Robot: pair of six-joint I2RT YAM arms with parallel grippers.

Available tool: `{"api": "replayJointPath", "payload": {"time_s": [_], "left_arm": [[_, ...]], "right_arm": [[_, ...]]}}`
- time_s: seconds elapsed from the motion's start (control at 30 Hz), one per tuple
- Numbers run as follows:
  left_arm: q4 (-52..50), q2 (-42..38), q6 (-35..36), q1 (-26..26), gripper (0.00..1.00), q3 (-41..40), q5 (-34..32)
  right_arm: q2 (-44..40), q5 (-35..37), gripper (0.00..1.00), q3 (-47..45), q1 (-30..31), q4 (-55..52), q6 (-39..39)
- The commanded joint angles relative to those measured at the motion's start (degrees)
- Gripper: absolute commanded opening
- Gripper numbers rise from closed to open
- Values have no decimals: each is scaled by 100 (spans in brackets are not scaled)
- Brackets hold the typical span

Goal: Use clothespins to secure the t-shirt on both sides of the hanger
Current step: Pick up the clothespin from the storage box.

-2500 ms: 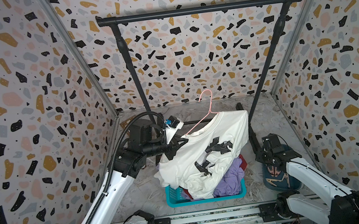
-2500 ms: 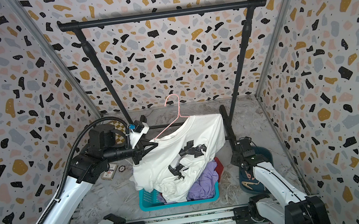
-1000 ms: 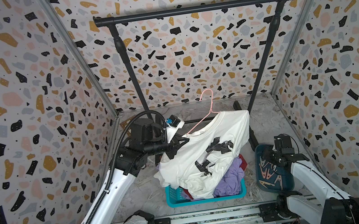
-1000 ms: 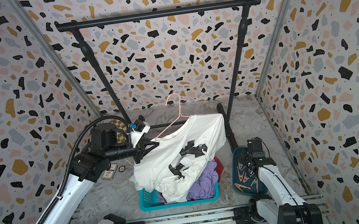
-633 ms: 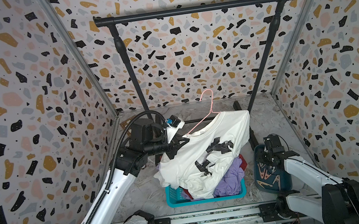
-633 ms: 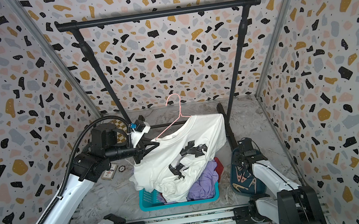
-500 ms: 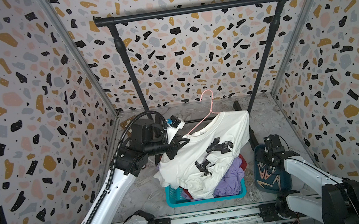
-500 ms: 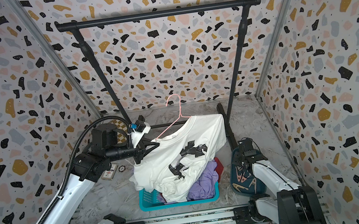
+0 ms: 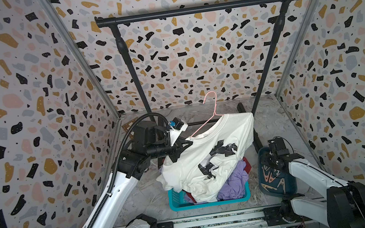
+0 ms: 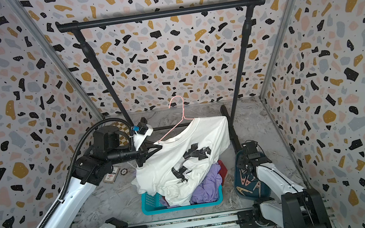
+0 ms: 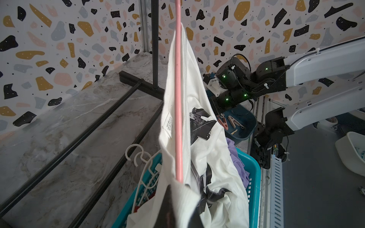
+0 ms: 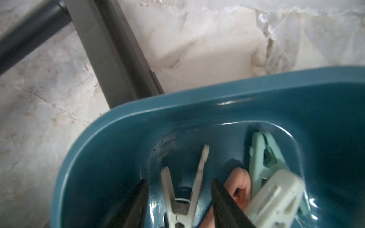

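Note:
A white t-shirt [image 9: 206,154] [image 10: 182,157] with a black print hangs on a pink hanger [image 9: 209,108] [image 10: 177,110], its lower part slumped into a basket. My left gripper [image 9: 186,142] [image 11: 178,186] is shut on the shirt's shoulder and the hanger's end there. A dark teal tub [image 9: 289,186] [image 12: 118,138] holds the clothespins. My right gripper [image 9: 272,159] [image 12: 178,181] reaches down into it, open. A white clothespin [image 12: 185,189] lies between its fingers with a gap on each side. Mint [image 12: 260,158], pink [image 12: 239,187] and another white clothespin [image 12: 274,199] lie beside it.
A turquoise basket [image 9: 176,199] under the shirt holds purple and red clothes and white hangers [image 11: 142,158]. A black garment rack [image 9: 199,9] stands behind, its foot bar [image 12: 110,55] right beside the tub. A card pack [image 10: 112,176] lies on the floor at the left.
Over the last second my right gripper has shifted slightly left and moved lower into the tub. The left gripper, hanger and shirt have held still.

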Motion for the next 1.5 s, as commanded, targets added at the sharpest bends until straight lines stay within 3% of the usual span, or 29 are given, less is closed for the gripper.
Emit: {"api": "replayJointPath", "payload": {"time_s": [0.0, 0.47, 1.0, 1.47], "left_arm": [[574, -43, -70, -28, 0, 34, 180], [569, -48, -62, -47, 0, 24, 192], [552, -67, -36, -46, 0, 17, 142], [574, -89, -40, -54, 0, -3, 141]], "right_arm": [[71, 15, 53, -20, -40, 54, -10], [472, -337, 48, 12, -236, 181, -142], [1005, -267, 47, 301, 167, -235, -31], [951, -129, 36, 257, -3, -205, 12]]}}
